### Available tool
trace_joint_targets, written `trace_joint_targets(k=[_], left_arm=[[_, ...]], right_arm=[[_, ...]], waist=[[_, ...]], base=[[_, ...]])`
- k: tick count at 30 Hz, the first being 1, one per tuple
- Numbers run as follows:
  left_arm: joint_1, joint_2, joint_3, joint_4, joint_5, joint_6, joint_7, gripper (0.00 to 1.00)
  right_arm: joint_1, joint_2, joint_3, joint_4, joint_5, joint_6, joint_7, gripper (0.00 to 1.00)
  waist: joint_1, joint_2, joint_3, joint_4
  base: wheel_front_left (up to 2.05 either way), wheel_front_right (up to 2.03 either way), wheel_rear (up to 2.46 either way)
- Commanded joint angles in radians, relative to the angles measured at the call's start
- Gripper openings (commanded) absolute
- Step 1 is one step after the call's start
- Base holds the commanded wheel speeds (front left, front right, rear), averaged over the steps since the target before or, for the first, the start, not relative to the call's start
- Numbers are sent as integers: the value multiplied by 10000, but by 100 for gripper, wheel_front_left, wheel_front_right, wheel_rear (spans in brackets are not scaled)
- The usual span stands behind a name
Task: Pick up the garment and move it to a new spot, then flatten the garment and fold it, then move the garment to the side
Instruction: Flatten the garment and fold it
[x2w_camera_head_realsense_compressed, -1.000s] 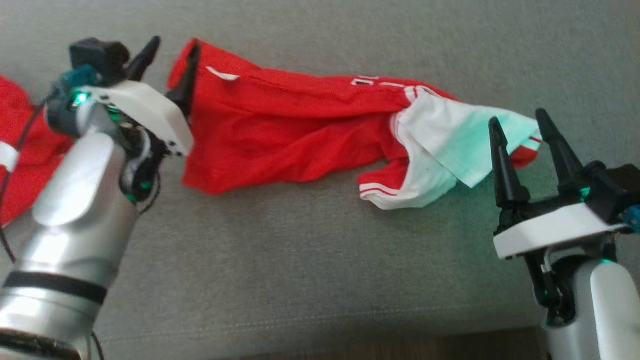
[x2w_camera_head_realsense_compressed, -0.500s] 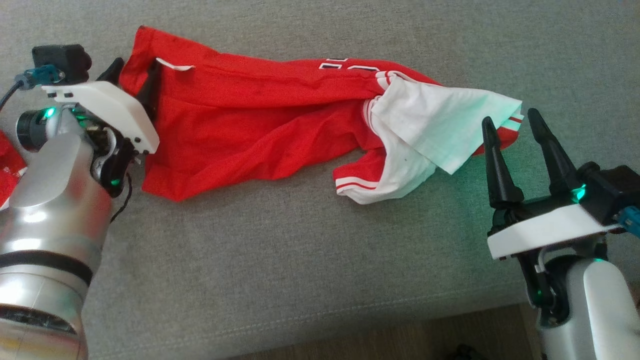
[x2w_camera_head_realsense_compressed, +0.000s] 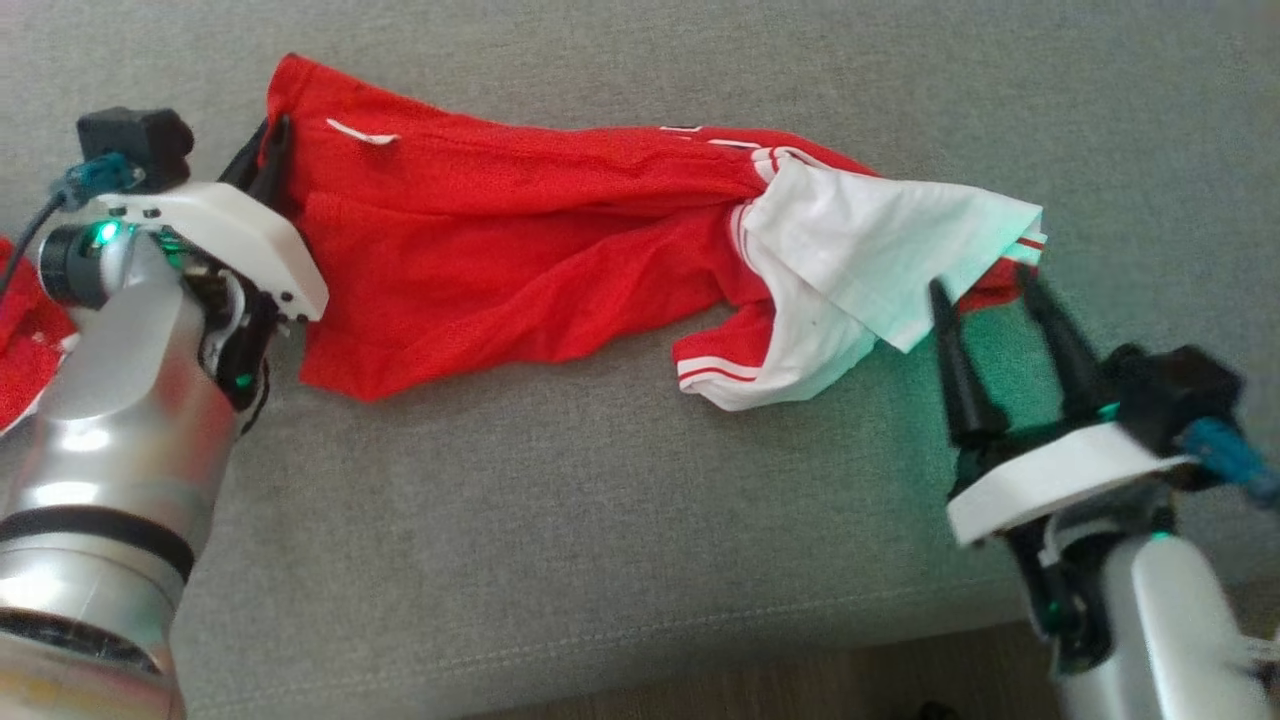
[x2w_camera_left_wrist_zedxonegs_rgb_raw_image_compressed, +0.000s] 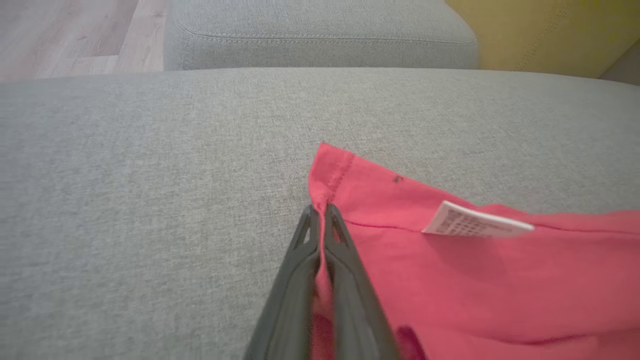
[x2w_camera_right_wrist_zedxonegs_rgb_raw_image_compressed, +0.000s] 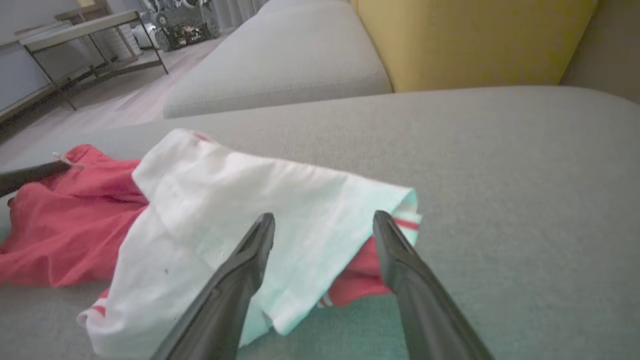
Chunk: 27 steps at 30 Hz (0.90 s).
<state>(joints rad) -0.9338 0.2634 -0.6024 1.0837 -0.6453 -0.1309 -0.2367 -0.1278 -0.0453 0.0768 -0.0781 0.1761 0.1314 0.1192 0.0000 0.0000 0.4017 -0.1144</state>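
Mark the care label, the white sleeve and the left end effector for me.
care label (x2w_camera_left_wrist_zedxonegs_rgb_raw_image_compressed: 475, 223), left wrist view, middle of the white tag.
white sleeve (x2w_camera_right_wrist_zedxonegs_rgb_raw_image_compressed: 260, 200), right wrist view, its flat upper panel.
left end effector (x2w_camera_left_wrist_zedxonegs_rgb_raw_image_compressed: 318, 212), left wrist view, midway between its closed tips.

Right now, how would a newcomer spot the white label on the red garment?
On the grey fabric sofa cushion lies the red mesh sports shirt, stretched out. Follow its far seam toward the corner pinched in the left end effector; the small white printed label sticks out there. Unlike the large white cloth sleeve at the opposite end, it is tiny.
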Motion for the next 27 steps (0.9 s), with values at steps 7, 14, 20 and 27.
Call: trace_joint_targets(k=[7, 14, 20, 27], left_arm=[[-1, 301, -19, -419, -112, 3, -216, 0], [-26, 266, -167, -463, -133, 3, -241, 0], [6, 280, -144, -567, -117, 3, -247, 0], [402, 415, 276, -1092, 37, 78, -249, 0]], right_arm=[[291, -49, 541, 781, 150, -7, 312, 100], [-288, -49, 632, 1685, 442, -7, 7, 100], [-515, -49, 794, 1864, 648, -7, -357, 0], [-312, -49, 522, 1255, 627, -7, -592, 0]], waist=[[0, 0, -138, 258], [0, 0, -125, 374], [0, 0, -178, 405], [0, 0, -529, 381]], base=[[0, 0, 0], [0, 0, 0], [0, 0, 0], [0, 0, 0]])
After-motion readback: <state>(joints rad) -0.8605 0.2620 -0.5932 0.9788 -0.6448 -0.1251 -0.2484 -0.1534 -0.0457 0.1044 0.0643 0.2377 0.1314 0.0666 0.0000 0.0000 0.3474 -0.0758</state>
